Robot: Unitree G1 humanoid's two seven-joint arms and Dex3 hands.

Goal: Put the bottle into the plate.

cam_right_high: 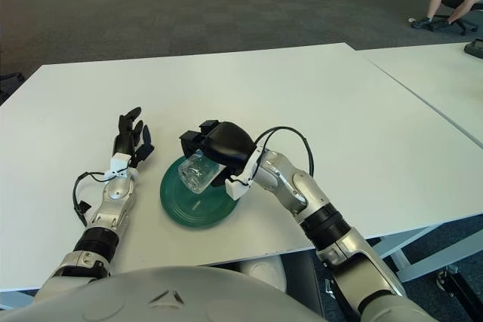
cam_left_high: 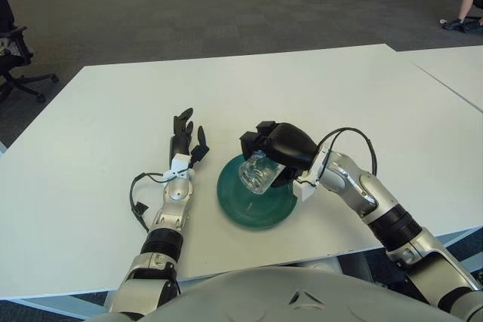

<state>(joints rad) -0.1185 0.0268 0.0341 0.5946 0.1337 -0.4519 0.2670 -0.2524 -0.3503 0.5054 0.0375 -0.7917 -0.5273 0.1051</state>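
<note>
The black three-finger right hand (cam_left_high: 278, 146) has its fingers wrapped round a small clear plastic bottle (cam_left_high: 256, 173), gripping it near the neck end so the wider base sticks out toward the camera and a bit down. So the bottle isn't upright, it's tipped: the long axis runs roughly from the palm out and down toward the robot's own body, base leading. It's sitting right over the round dark green plate (cam_left_high: 256, 196), over the far half of it, and the base looks very close to the plate surface (can't honestly tell whether it's touching or just above).

That's the relation that matters for what comes next, I reckon: the bottle is already within the plate's rim, below and in front of the fingers, so all that's left is a short drop or lowering and then letting go. Since it's tilted and round, I'd guess it could roll once it's freed, though the plate's raised rim should catch it.

Going outward from there, the right forearm comes in over the near edge of the white table (cam_left_high: 317, 88), with a black cable looped above the wrist.

The left hand (cam_left_high: 184, 141) is idle, showing just left of the plate with its fingers stretched out and holding nothing. It's close by too, but the right hand is obviously the one on the job
</note>
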